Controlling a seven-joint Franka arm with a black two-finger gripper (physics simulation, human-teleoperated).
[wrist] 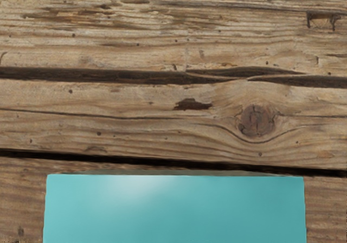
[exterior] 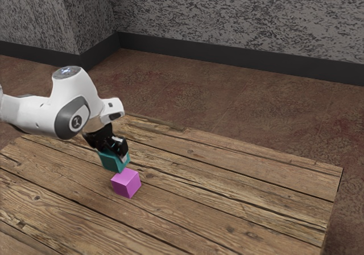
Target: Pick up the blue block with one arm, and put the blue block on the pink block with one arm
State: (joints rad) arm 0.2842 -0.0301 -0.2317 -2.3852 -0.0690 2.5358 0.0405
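**BLUE BLOCK IN HAND, POISED BESIDE PINK TARGET**

Left of centre in the exterior view: reaching in from the frame's left on the white Franka arm (exterior: 28, 115), holding the blue block (exterior: 115, 162) in the gripper (exterior: 114, 153). Closed narrow on it from two sides with the black fingers (exterior: 118, 146), pinching its upper part. Teal in tint, slightly tilted, and apparently clear of the wooden counter (exterior: 227, 198), though too close to the planks to be sure of the gap. Just below and to the right of it in the frame, near but apart: the pink block (exterior: 125, 182), resting on the counter with its top face bare.

From the wrist view: the blue block (wrist: 173, 210) directly under the hand, with bare planks of the counter (wrist: 135, 42) beyond it and a dark knot (wrist: 256, 120) in the grain.

Judged as the carry step: grasp made, stacking not yet done. Called for next, by this reading:
- a little more height to clear the pink block's upper edge;
- a short sideways shift to bring the blue block squarely over it;
- a levelling of the tilt;
- a gentle descent, with release only once flat on the pink top.

Main hazard: clipping or nudging the pink block on the way across, given such closeness.
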